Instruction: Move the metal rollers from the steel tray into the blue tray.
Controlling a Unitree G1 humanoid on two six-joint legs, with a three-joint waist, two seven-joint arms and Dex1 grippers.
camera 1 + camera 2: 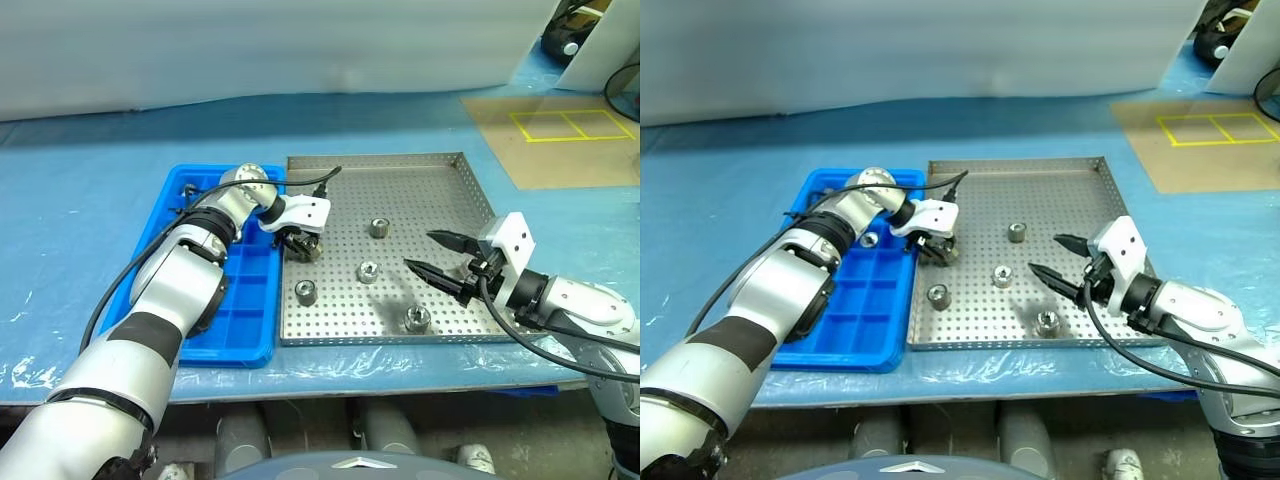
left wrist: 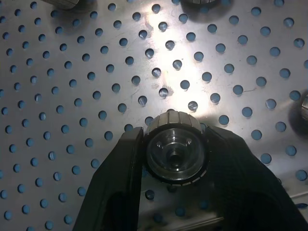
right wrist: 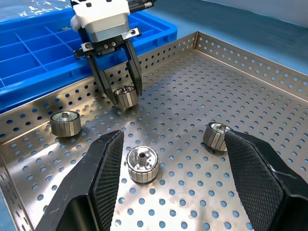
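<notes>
The steel tray lies in the middle of the table, with the blue tray along its left side. My left gripper points down at the steel tray's left part, shut on a metal roller that rests on the perforated floor. Three more rollers stand loose on the tray, and another sits near the front rim. One roller lies in a blue tray compartment. My right gripper hovers open over the tray's right part, holding nothing.
Blue sheeting covers the table. A brown board with yellow tape lines lies at the back right. A black cable arcs over the left wrist. The steel tray's raised rim surrounds the perforated floor.
</notes>
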